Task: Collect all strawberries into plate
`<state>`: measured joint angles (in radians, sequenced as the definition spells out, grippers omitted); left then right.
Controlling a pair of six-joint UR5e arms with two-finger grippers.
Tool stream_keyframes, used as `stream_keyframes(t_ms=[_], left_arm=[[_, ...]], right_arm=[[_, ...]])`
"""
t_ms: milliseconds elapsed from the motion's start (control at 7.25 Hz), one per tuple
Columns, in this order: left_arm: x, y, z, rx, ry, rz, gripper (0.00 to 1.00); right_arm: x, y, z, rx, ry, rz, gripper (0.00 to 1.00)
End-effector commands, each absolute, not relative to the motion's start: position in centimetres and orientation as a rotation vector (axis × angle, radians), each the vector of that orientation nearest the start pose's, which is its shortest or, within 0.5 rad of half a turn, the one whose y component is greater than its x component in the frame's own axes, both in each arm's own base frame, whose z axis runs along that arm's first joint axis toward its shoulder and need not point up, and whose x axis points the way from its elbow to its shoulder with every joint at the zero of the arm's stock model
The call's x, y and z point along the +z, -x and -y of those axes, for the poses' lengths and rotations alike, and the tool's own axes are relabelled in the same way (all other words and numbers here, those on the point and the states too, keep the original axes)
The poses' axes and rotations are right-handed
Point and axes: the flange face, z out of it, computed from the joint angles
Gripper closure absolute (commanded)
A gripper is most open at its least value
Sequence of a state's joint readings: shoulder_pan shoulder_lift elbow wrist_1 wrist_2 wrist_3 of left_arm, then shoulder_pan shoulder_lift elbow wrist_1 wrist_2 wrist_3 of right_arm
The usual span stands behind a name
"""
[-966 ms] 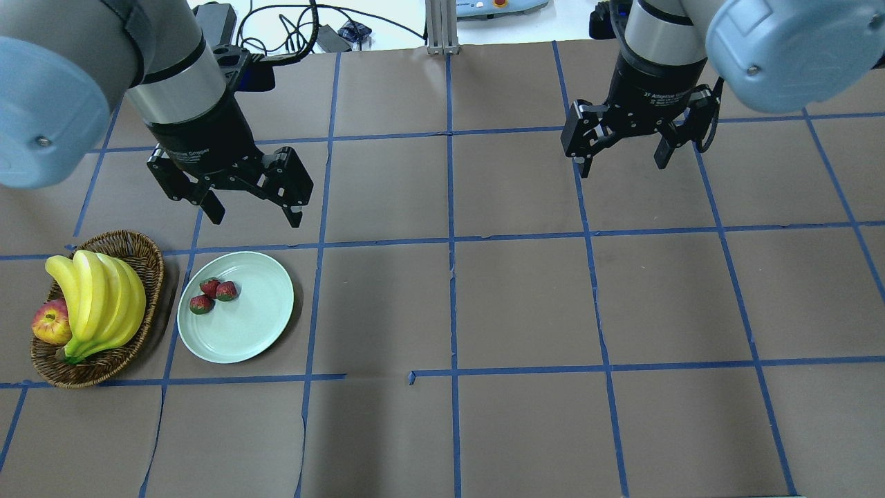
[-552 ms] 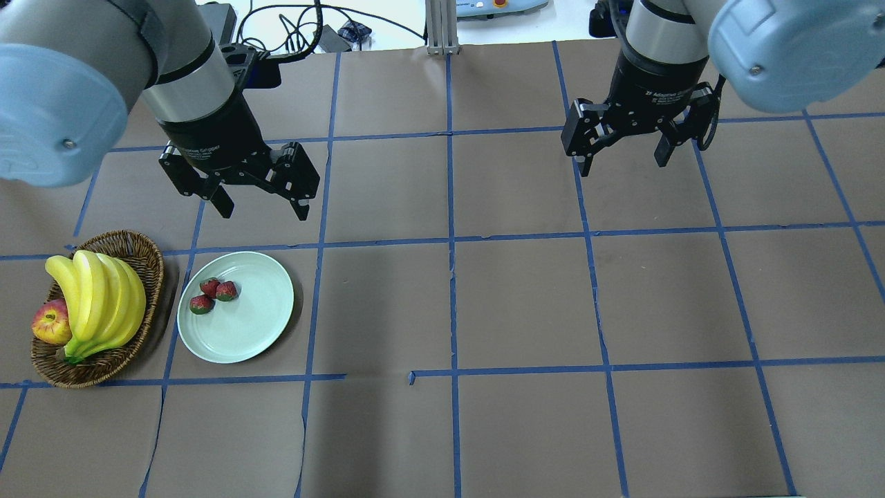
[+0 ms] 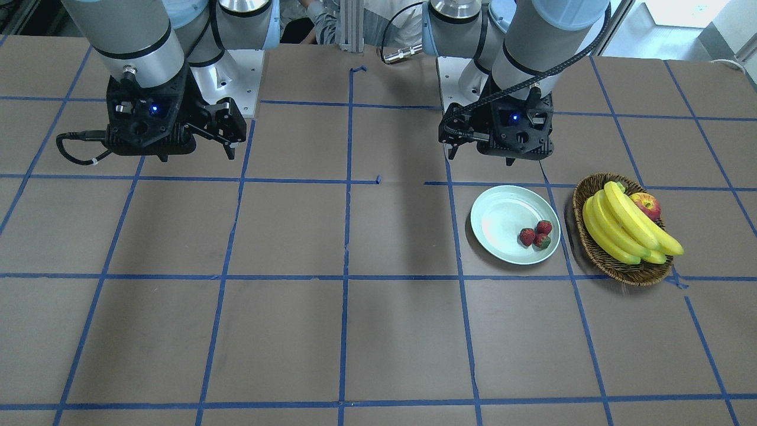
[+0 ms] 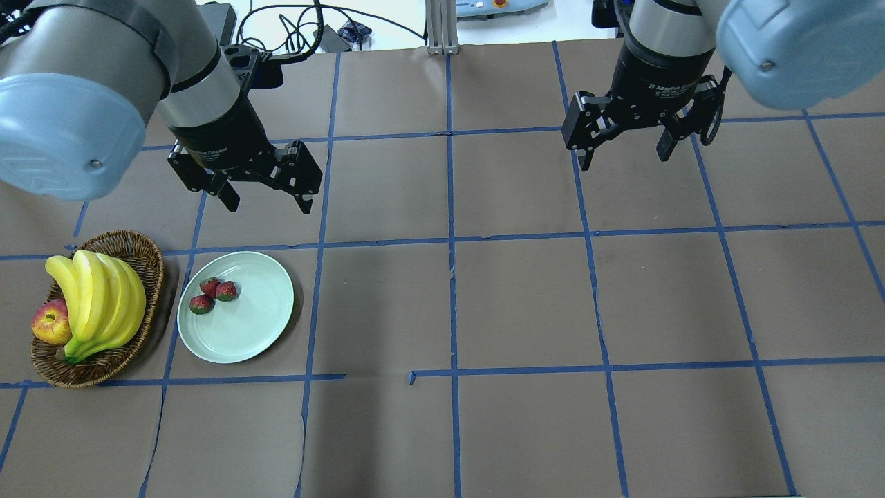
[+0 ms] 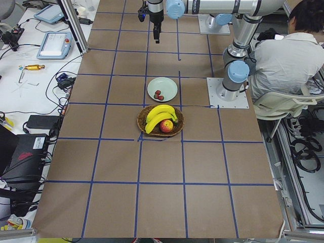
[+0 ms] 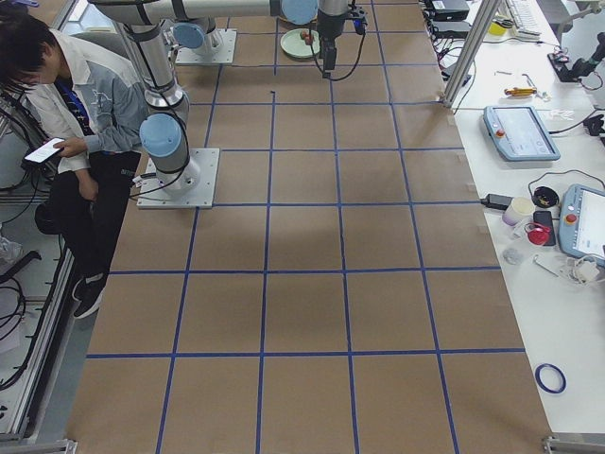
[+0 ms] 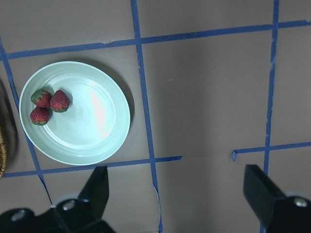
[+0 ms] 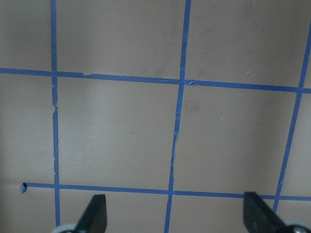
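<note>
Overhead exterior view is showing the left gripper (image 4: 268,200) hanging raised near the plate (image 4: 266,335), fingers spread wide and carrying nothing. The right gripper (image 4: 626,158) is likewise hanging spread and unloaded, well apart over bare table. The left wrist view is confirming the spread fingers, with nothing between them.

All three strawberries (image 4: 213,294) are lying inside the plate, clustered and touching one another near the rim on the side facing the wicker basket (image 4: 138,243). The basket is sitting just beside the plate and holding bananas (image 4: 104,304) and an apple (image 4: 50,324). No strawberry is showing elsewhere, so the collection is judged complete.

Handling judgement: each berry is looking small, light and glossy, likely slippery and possibly soft. A gentle pinch across the widest part of the body, below the leafy cap, is advised. Because they are touching, lifting one is likely to disturb its neighbours.

Lettering on the right gripper's body is reading in part "2F Adaptive"; the remainder is too small to read.
</note>
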<state>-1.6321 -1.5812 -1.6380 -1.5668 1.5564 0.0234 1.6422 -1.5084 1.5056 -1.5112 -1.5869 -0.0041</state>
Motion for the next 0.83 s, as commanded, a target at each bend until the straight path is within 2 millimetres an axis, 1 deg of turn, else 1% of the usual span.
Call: stream_keyframes(t_ms=[0, 552, 690], left_arm=[[44.74, 16.45, 47.84, 0.124, -0.125, -3.150, 0.00], [45.18, 16.40, 47.65, 0.109, -0.125, -3.148, 0.00], [45.12, 16.40, 47.64, 0.109, -0.125, -3.148, 0.00]], right_arm=[[48.52, -16.73, 50.22, 0.079, 0.117, -3.159, 0.00], [47.54, -16.92, 50.22, 0.110, 0.122, -3.155, 0.00], [47.65, -16.85, 50.37, 0.101, 0.122, -3.155, 0.00]])
